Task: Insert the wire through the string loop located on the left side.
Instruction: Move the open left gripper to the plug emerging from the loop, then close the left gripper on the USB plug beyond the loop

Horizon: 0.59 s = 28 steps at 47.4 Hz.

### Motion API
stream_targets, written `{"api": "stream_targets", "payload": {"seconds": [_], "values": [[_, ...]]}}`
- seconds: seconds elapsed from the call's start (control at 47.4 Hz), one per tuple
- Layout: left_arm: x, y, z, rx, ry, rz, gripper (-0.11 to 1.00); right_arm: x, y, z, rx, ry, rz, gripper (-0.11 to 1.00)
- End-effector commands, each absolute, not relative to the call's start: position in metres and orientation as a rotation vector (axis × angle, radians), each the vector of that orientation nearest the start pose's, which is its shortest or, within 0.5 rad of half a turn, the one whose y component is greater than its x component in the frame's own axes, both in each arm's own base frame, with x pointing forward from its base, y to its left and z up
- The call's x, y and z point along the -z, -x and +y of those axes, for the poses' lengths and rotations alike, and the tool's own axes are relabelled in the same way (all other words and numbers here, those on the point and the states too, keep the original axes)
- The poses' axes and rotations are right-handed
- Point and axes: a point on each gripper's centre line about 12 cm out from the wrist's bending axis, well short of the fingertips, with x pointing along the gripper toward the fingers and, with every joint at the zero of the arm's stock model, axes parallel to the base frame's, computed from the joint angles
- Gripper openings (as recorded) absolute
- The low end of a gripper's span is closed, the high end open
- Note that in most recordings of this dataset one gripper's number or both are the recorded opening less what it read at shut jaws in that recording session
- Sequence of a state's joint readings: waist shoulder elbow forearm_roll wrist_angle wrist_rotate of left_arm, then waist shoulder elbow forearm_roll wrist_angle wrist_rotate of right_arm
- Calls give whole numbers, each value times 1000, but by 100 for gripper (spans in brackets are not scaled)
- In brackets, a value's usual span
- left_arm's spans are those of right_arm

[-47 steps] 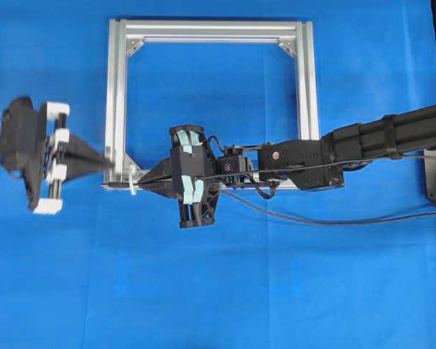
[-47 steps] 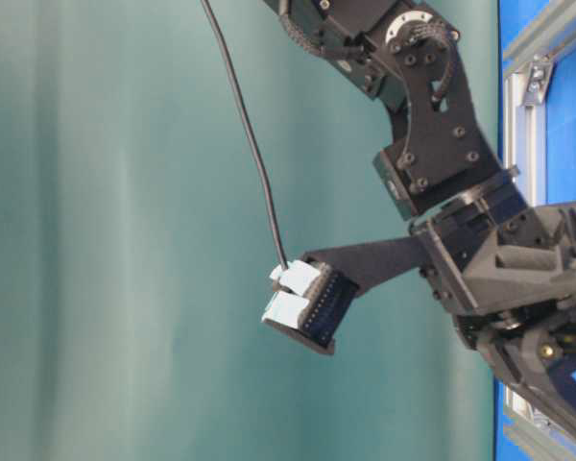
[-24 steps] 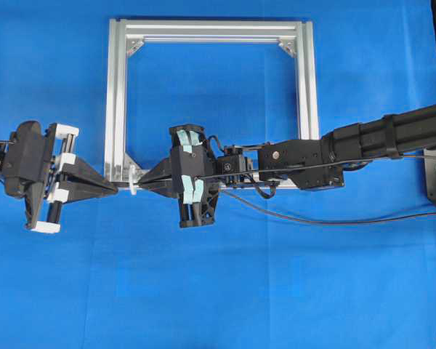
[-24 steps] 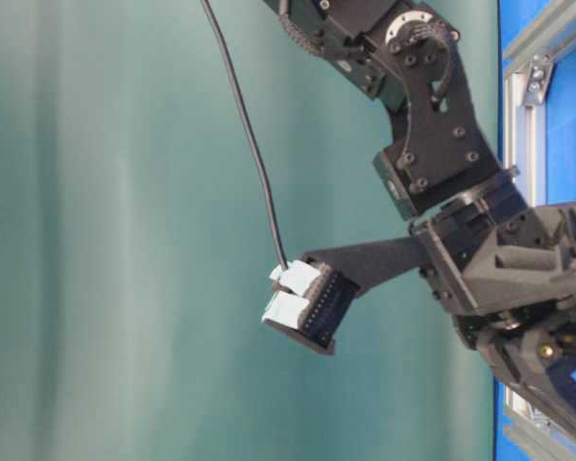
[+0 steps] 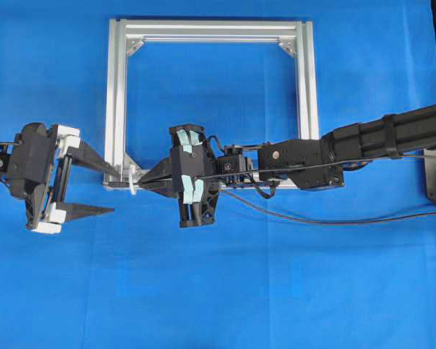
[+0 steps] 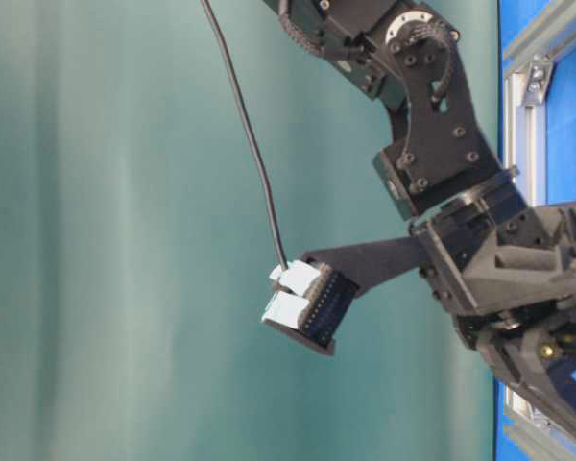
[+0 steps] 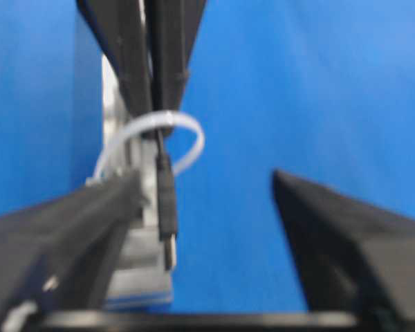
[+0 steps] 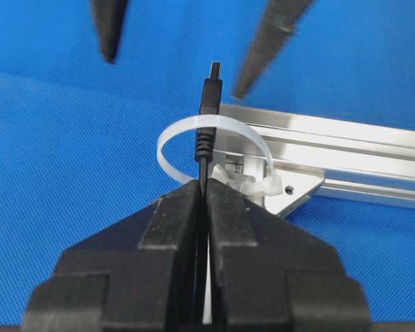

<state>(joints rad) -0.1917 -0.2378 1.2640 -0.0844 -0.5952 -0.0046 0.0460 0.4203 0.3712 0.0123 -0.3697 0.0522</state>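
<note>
My left gripper [image 5: 94, 189] has sprung open since a moment ago, ready to catch the wire [image 8: 208, 111], whose plug pokes through the string loop [image 8: 214, 135] toward nine o'clock, pinched by my right gripper [image 8: 203, 200].

The thin black wire [image 8: 206, 131] is poking its plug tip through the upright white string loop [image 8: 174, 136].

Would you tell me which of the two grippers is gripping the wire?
The right gripper, jaws shut on the wire behind the string loop; the left gripper is open.
</note>
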Motion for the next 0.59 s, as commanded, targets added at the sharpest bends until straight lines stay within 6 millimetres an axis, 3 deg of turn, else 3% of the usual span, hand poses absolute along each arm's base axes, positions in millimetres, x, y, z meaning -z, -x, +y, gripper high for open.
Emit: {"api": "stream_targets", "payload": {"seconds": [0.0, 0.063, 0.358, 0.569], "values": [[-133, -252, -43, 127, 24, 417, 85, -132, -500, 21, -26, -54, 377, 0], [-134, -253, -43, 126, 24, 423, 91, -132, -500, 21, -26, -54, 377, 0], [-132, -259, -37, 101, 30, 453, 87, -131, -500, 21, -26, -54, 378, 0], [-116, -260, -36, 91, 26, 516, 87, -131, -500, 21, -26, -54, 380, 0]]}}
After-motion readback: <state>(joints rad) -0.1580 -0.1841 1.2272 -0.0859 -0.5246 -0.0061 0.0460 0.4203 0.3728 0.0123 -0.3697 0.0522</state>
